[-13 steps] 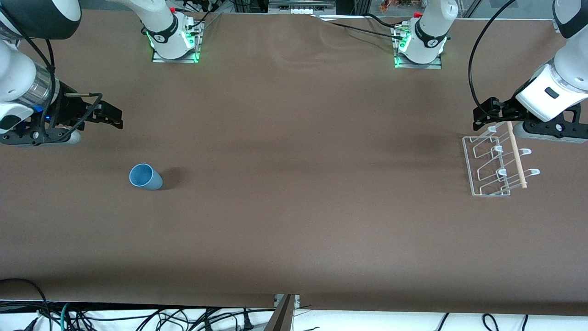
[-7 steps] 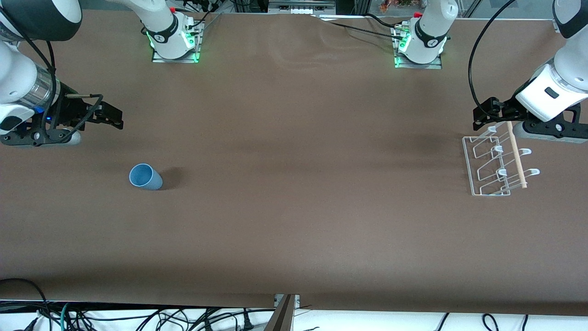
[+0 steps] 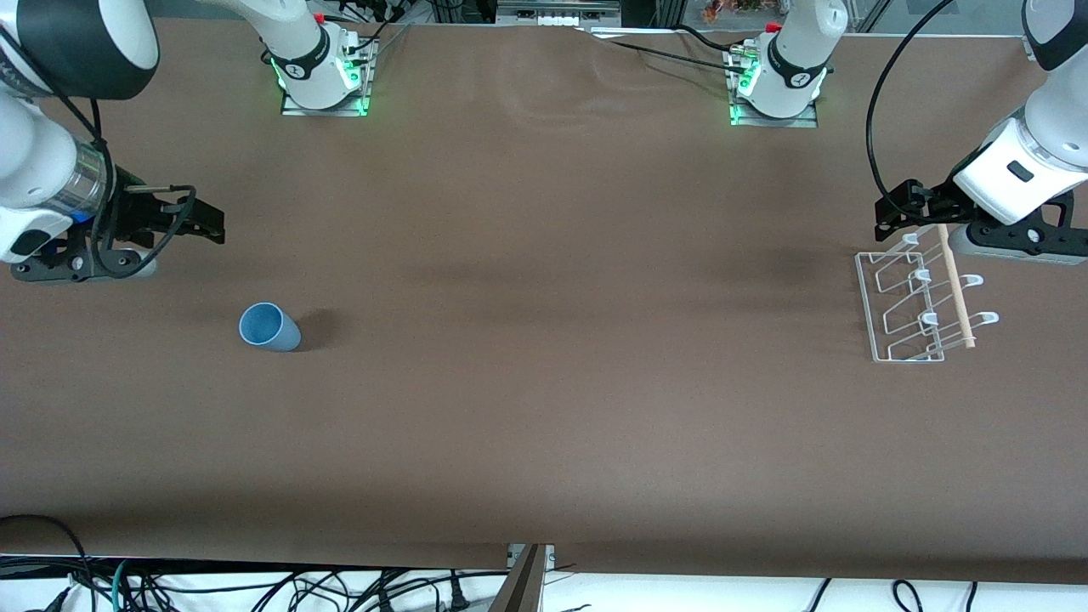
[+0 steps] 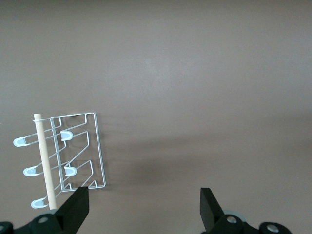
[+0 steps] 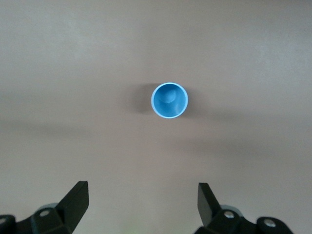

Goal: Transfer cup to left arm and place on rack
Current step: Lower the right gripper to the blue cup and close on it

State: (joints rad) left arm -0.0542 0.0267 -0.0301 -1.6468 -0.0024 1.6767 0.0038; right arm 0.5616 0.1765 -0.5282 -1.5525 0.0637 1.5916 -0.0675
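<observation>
Cup [image 3: 269,327] is seen upright at four o'clock from the right gripper [image 3: 201,223], whose jaws are spread wide and empty. Jaws of the left gripper [image 3: 897,214] are likewise parted, empty, at eleven o'clock above the rack [image 3: 908,308].

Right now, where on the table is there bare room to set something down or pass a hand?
The table is bare between the cup and the rack, and nearer the front camera. It is tight only at the rack, where the open left gripper hangs over its edge. The open right gripper hangs near the cup.

Rack [image 4: 78,151] dowel's lower end in plain view, upper end at left gripper [image 4: 141,207]
</observation>
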